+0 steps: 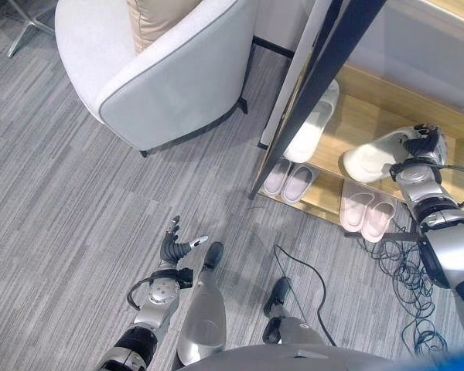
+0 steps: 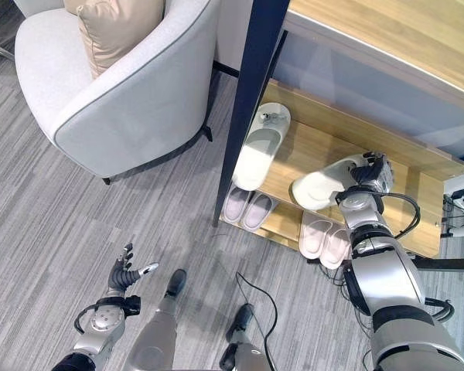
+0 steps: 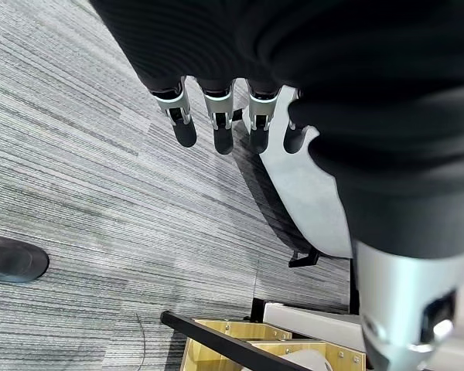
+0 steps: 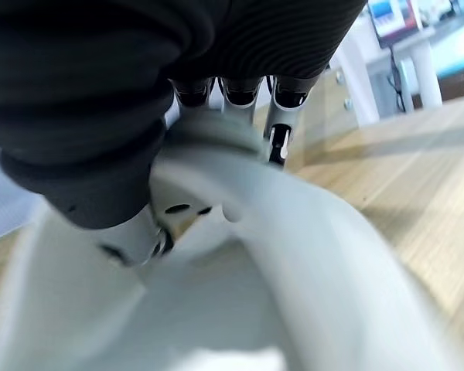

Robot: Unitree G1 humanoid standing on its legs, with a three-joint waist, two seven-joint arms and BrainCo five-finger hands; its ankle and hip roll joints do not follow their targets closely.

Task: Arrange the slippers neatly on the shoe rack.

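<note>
My right hand [image 2: 369,176] is shut on a white slipper [image 2: 323,185] and holds it over the middle wooden shelf of the shoe rack [image 2: 394,197]; in the right wrist view the fingers [image 4: 230,91] curl over the slipper's strap [image 4: 240,154]. A second white slipper [image 2: 259,145] lies on the same shelf to the left. Two pairs of pale pink slippers [image 2: 247,207] [image 2: 325,238] sit on the bottom shelf. My left hand [image 2: 124,274] hangs open low over the carpet, holding nothing.
A light grey armchair [image 2: 131,93] with a beige cushion [image 2: 108,27] stands left of the rack. A dark upright post [image 2: 247,100] marks the rack's left end. Grey striped carpet [image 2: 77,224] spreads in front.
</note>
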